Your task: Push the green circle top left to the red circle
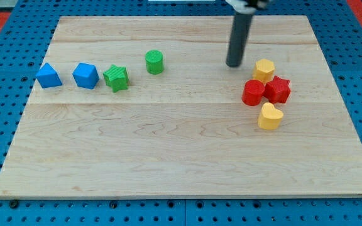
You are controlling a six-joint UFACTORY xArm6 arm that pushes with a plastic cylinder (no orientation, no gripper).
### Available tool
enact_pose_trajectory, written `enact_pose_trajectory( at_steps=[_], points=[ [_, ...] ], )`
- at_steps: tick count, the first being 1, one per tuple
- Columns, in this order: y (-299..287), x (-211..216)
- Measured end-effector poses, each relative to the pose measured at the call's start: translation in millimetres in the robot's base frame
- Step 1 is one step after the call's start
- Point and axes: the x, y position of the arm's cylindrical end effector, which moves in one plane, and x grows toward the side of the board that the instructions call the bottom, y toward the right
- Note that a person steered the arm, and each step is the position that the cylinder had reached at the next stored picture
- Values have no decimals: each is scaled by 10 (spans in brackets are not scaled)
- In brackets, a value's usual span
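Up near the view's top, right of centre, my tip (pixel 234 64) sits on the wooden board (pixel 168 157), and it touches no block at all (the rod is bare, holding and pushing nothing). Closest to it, just to the view's right, is the yellow hexagon-like block (pixel 264 70), a small gap between them. Below that block the red circle (pixel 253 92) stands, touching the red star-shaped block (pixel 278 90) on its right, and under the pair lies the yellow heart-shaped block (pixel 269 116). These four huddle together on the board's right side, the red circle at the cluster's left edge.

Now swing across to the view's left: the green circle (pixel 154 62) stands upright, well apart from my tip, at much the same height in the view, open wood between them. It is far from the red circle too, up and to the left of it. Just down-left of the green circle rests the green star (pixel 116 78), then the blue cube-like block (pixel 85 75) beside it, and furthest out the blue triangular block (pixel 48 75), all three forming a rough row.
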Motion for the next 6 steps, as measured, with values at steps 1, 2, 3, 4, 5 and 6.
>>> enact_pose_trajectory(
  at_steps=[1,2,3,4,5,6],
  points=[
    [-842,-651],
    [-1940,-735],
    [-2049,-21],
    [-1207,381],
    [-372,755],
    [-274,900]
  ],
)
